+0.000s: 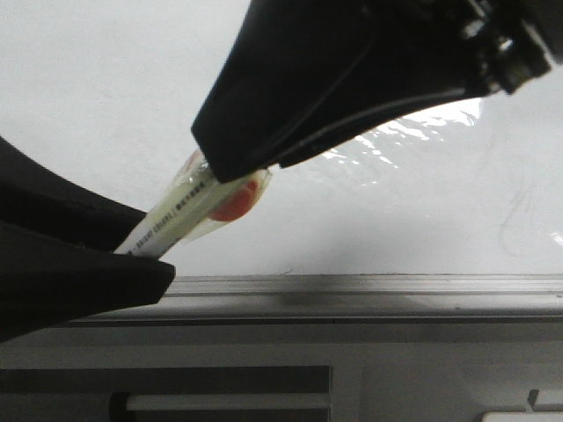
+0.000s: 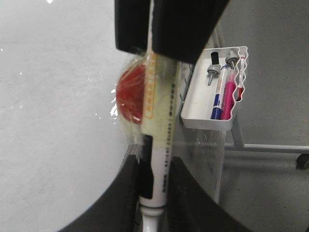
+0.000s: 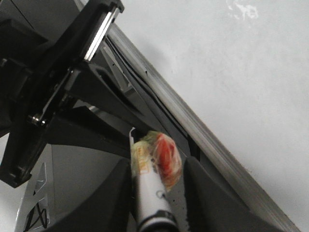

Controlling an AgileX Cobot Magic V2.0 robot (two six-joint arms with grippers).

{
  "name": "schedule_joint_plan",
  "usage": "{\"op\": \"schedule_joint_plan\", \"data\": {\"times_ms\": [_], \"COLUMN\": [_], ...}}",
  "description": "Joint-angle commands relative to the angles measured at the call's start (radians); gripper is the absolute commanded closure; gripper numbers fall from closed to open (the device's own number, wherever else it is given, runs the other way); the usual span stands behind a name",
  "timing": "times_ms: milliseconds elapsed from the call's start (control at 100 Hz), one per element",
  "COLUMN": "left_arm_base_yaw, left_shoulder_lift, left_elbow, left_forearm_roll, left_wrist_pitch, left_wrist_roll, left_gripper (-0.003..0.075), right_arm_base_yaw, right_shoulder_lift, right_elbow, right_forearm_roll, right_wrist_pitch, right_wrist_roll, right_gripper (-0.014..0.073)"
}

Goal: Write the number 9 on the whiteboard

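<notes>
A white marker (image 1: 180, 215) with yellowish tape and a red lump bound to it hangs in front of the whiteboard (image 1: 88, 88), just above its grey ledge (image 1: 369, 286). My left gripper (image 1: 154, 244) comes from the lower left and is shut on the marker's barrel (image 2: 161, 125). From the upper right, my right gripper (image 1: 213, 163) closes over the taped end, with marker and red lump (image 3: 166, 154) filling the space between its fingers. Faint thin grey strokes (image 1: 515, 220) show at the board's right; I cannot tell whether they form a number 9.
A small white tray (image 2: 198, 104) hangs beside the board in the left wrist view, holding a blue and a pink marker and some magnets. A grey cabinet front (image 1: 396, 378) lies below the ledge.
</notes>
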Motion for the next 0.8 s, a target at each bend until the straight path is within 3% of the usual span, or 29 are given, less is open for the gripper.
{"op": "schedule_joint_plan", "data": {"times_ms": [0, 190, 380, 440, 580, 790], "left_arm_base_yaw": [-0.004, -0.004, -0.004, -0.004, -0.004, 0.008], "left_shoulder_lift": [-0.013, -0.013, -0.013, -0.013, -0.058, -0.264], "left_elbow": [-0.025, -0.025, -0.025, -0.025, -0.025, -0.025], "left_forearm_roll": [-0.016, -0.016, -0.021, -0.064, -0.188, -0.294], "left_wrist_pitch": [-0.074, -0.083, -0.098, -0.094, -0.036, 0.073], "left_wrist_roll": [-0.006, -0.006, -0.008, -0.011, -0.011, -0.011], "left_gripper": [0.0741, 0.0719, 0.0419, 0.0369, 0.0363, 0.0363], "right_arm_base_yaw": [0.005, 0.005, 0.005, 0.005, -0.015, -0.141], "right_shoulder_lift": [0.002, 0.004, 0.004, 0.004, -0.007, -0.060], "right_elbow": [-0.036, -0.036, -0.036, -0.036, -0.036, -0.118], "right_forearm_roll": [0.009, 0.009, 0.009, 0.009, -0.007, -0.007], "right_wrist_pitch": [-0.069, -0.084, -0.106, -0.106, -0.106, -0.023], "right_wrist_roll": [-0.010, -0.010, -0.010, -0.010, -0.010, -0.008], "right_gripper": [0.0482, 0.0649, 0.0662, 0.0662, 0.0662, 0.0662]}}
